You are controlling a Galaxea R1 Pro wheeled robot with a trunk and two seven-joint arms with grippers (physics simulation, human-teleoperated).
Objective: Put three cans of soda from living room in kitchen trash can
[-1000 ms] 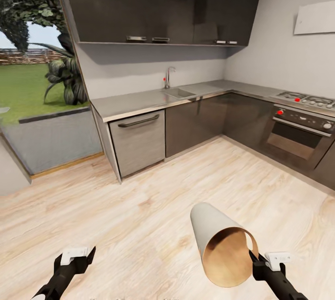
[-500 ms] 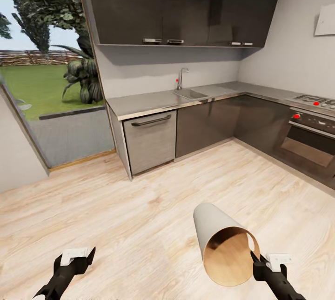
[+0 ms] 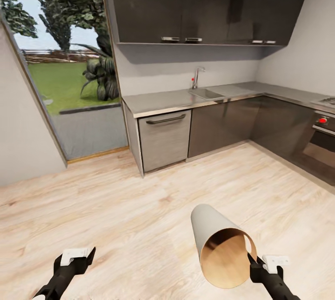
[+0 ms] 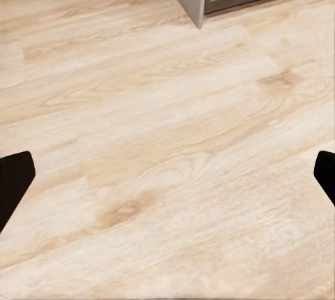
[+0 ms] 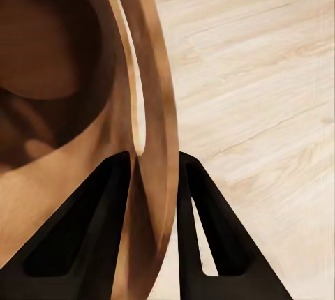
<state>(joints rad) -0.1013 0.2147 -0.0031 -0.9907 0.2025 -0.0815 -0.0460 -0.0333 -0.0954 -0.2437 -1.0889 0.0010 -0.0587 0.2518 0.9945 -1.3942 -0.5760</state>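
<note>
Right gripper [image 3: 251, 259] pinching rim of tash can [image 3: 218, 244], fingers [image 5: 105, 223] clamping wall from both sides; can lying tilted above wood floor [image 3: 139, 207], mouth facing camera, well short of dishwasher [image 3: 165, 139]; left gripper [image 3: 77, 257] hanging spread apart, holding nothing.

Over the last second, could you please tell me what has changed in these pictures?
Only the camera turned: the kitchen counter, sink and oven slid rightward in the head view, and more of the garden window shows at the left. Nothing was picked up or released. The right end effector still pinches the rim of the trash can, tipped with its mouth toward the camera. The left end effector stays open and empty above the wood floor.
</note>
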